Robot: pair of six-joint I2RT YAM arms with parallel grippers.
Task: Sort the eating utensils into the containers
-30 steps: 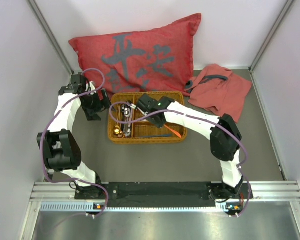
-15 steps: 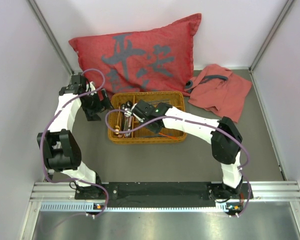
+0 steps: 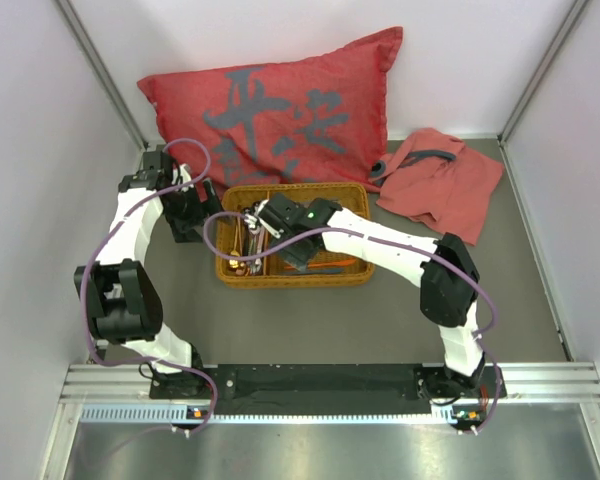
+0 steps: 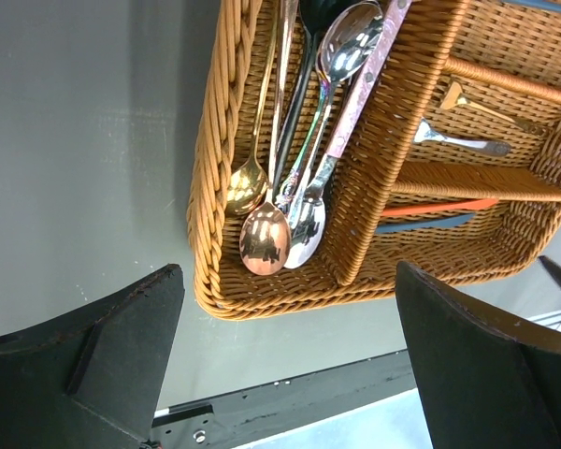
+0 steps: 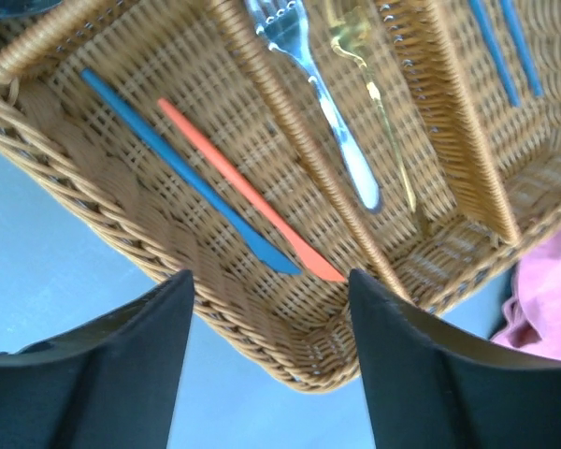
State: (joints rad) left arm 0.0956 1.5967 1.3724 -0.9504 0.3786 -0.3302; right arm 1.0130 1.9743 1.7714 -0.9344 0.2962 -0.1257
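Right arm's base sits at the near-right edge, elbow folded over the worktop (image 3: 280,320), forearm reaching left and far across the wicker tray (image 3: 292,277). In the last second its wrist has slid left from mid-tray toward the long left compartment; the left arm hasn't moved. Right gripper (image 5: 268,309): jaws wide, nothing held. It looks down on a blue knife (image 5: 182,178) and an orange knife (image 5: 248,187) lying together in one short compartment. A silver fork (image 5: 327,122) and gold fork (image 5: 374,84) are in the next, and blue chopsticks (image 5: 505,47) in the one beyond. The left arm rises from the near-left base and bends back down just beside the tray's left wall. Left gripper (image 4: 288,271): jaws wide, empty, facing the long compartment, where a copper spoon (image 4: 265,238) lies among gold, silver and black pieces. No utensil shows outside the tray in the top view, so the sort is likely near done; the right gripper has just released the orange knife beside the blue one. Farther back sit the red cushion (image 3: 280,100) and pink cloth (image 3: 440,185).
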